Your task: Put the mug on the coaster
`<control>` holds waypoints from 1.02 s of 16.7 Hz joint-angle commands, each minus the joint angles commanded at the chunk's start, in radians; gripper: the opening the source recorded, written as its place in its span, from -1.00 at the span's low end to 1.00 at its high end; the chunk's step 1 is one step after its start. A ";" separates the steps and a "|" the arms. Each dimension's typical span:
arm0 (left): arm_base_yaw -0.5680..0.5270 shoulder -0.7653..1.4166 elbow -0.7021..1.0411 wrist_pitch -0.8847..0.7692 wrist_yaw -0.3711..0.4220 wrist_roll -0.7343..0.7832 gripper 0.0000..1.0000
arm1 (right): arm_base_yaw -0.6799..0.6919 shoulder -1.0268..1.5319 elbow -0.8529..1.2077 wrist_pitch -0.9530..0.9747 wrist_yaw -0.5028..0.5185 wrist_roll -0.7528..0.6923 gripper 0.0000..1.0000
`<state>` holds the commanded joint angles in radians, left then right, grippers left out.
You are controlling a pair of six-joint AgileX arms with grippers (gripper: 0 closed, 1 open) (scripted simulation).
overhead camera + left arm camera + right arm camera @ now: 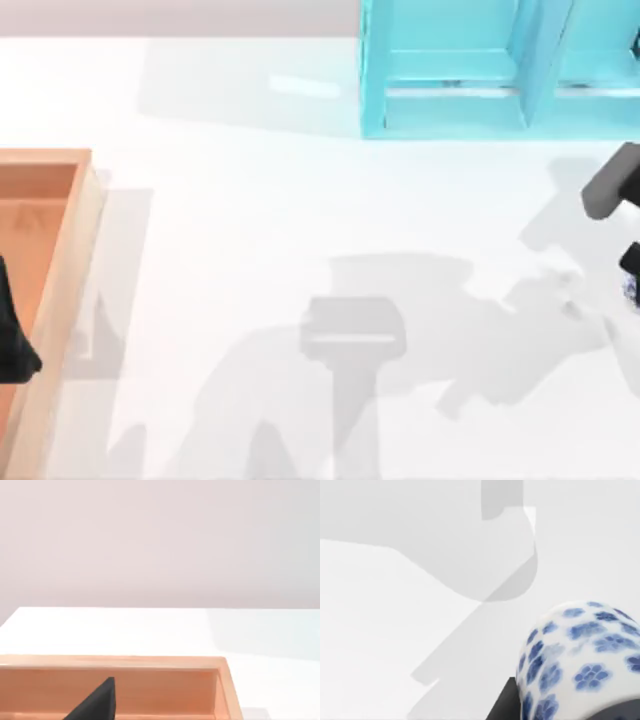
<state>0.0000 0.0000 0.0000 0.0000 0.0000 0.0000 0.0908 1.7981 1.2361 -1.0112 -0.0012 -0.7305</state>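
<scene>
Blue-blotched white mug (580, 660) held against right gripper (632, 265) at table's (250, 250) right edge, left gripper (12, 330) over wooden tray (60, 260), grip unclear

The left arm (15, 330) reads as a matte black, tapering wedge with a smooth, unmarked surface; in the left wrist view one finger (95, 702) is a flat, dark charcoal blade with a sharp, angled tip; the right arm (612, 185) is a rounded, dark grey link with a softer sheen, black farther down; its finger (502, 702) is a plain black slab with a straight edge.
</scene>
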 joint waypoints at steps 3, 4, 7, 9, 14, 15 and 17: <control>0.000 0.000 0.000 0.000 0.000 0.000 1.00 | -0.146 -0.107 -0.067 -0.044 -0.001 0.227 -1.00; 0.000 0.000 0.000 0.000 0.000 0.000 1.00 | -0.191 -0.141 -0.088 -0.056 -0.002 0.295 -1.00; 0.000 0.000 0.000 0.000 0.000 0.000 1.00 | -0.301 -0.227 -0.136 -0.084 -0.006 0.440 -1.00; 0.000 0.000 0.000 0.000 0.000 0.000 1.00 | -0.339 -0.257 -0.153 -0.093 -0.007 0.483 -1.00; 0.000 0.000 0.000 0.000 0.000 0.000 1.00 | -0.339 -0.256 -0.151 -0.092 -0.007 0.488 -1.00; 0.000 0.000 0.000 0.000 0.000 0.000 1.00 | -0.339 -0.254 -0.154 -0.089 -0.007 0.488 -1.00; 0.000 0.000 0.000 0.000 0.000 0.000 1.00 | -0.338 -0.240 -0.188 -0.051 -0.007 0.489 -1.00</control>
<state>0.0000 0.0000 0.0000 0.0000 0.0000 0.0000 -0.2472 1.5581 1.0477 -1.0626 -0.0085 -0.2411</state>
